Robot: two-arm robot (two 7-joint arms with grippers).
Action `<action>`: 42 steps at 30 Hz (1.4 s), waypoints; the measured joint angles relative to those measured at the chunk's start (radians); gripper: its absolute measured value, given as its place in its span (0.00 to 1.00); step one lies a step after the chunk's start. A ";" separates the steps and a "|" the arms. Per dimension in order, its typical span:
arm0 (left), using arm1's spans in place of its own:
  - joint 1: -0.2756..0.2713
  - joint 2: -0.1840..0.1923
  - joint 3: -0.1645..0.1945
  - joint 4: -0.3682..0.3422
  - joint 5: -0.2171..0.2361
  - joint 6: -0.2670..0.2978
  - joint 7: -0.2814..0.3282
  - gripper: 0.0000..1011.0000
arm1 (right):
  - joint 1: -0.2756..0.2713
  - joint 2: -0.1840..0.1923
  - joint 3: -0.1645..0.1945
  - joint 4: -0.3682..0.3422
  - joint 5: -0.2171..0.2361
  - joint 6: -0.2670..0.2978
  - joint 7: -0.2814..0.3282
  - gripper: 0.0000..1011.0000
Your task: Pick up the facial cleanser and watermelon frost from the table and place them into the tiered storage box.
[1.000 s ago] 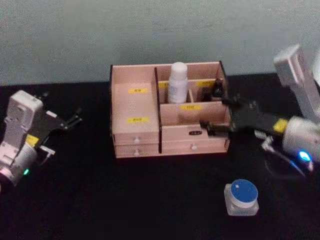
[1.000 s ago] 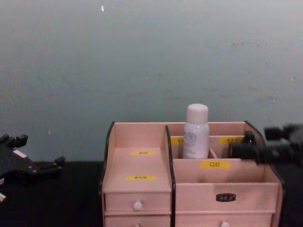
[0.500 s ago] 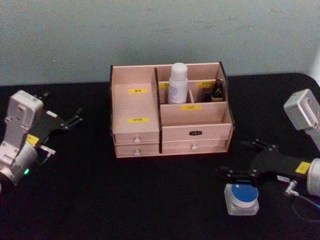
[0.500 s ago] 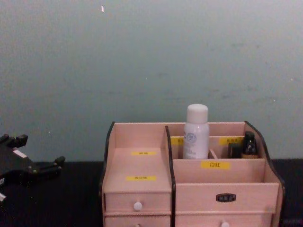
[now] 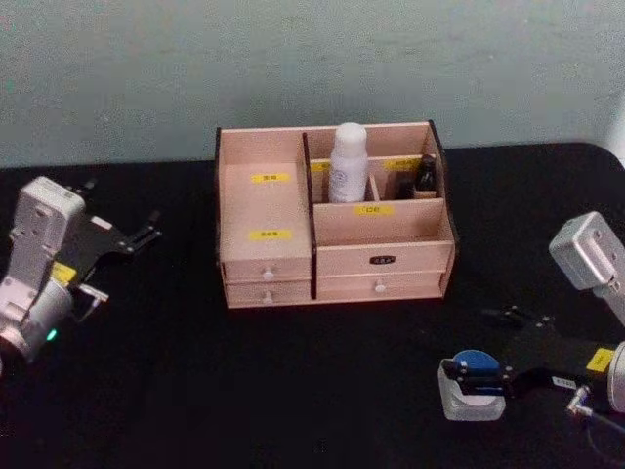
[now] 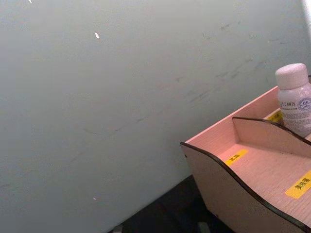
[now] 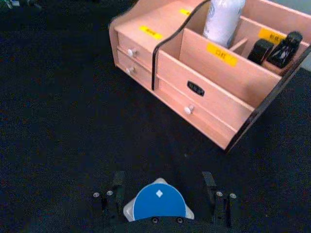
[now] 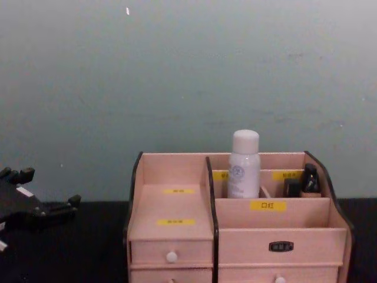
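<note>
Grasp on blue-lidded jar (image 5: 467, 401), table's (image 5: 293, 391) front-right corner.
Right claw (image 7: 162, 182) open, above it, nothing gripped; next: lower, close, lift. Left claw (image 5: 122, 230) parked, left edge.

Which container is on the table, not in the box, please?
The blue-lidded jar, below the open right pincer; the white bottle and dark bottle stand in the box. Left pincer idles.

A staged test bench; black-draped table (image 5: 244, 391) against a bare pale wall (image 5: 146, 68).
</note>
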 joint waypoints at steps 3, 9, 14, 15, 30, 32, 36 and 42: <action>0.000 0.000 0.000 0.000 0.000 0.000 0.000 0.99 | -0.005 0.004 0.000 -0.001 -0.009 0.008 -0.001 0.99; 0.000 0.000 0.000 0.000 0.000 0.000 0.000 0.99 | -0.014 0.012 0.001 -0.004 -0.021 0.023 0.003 0.99; 0.000 0.000 0.000 0.000 0.000 0.000 0.000 0.99 | -0.016 0.017 0.002 -0.005 -0.027 0.031 0.016 0.99; 0.000 0.000 0.000 0.000 0.000 0.000 0.000 0.99 | -0.016 0.018 0.001 -0.005 -0.029 0.033 0.017 0.99; 0.000 0.000 0.000 0.000 0.000 0.000 0.000 0.99 | -0.004 0.020 -0.014 0.003 -0.058 0.069 0.034 0.99; 0.000 0.000 0.000 0.000 0.000 0.000 0.000 0.99 | -0.002 0.018 -0.017 0.006 -0.061 0.074 0.038 0.99; 0.000 0.000 0.000 0.000 0.000 0.000 0.000 0.99 | 0.003 0.014 -0.023 0.011 -0.066 0.082 0.042 0.99; 0.000 0.000 0.000 0.000 0.000 0.000 0.000 0.99 | 0.008 0.008 -0.028 0.017 -0.071 0.089 0.047 0.99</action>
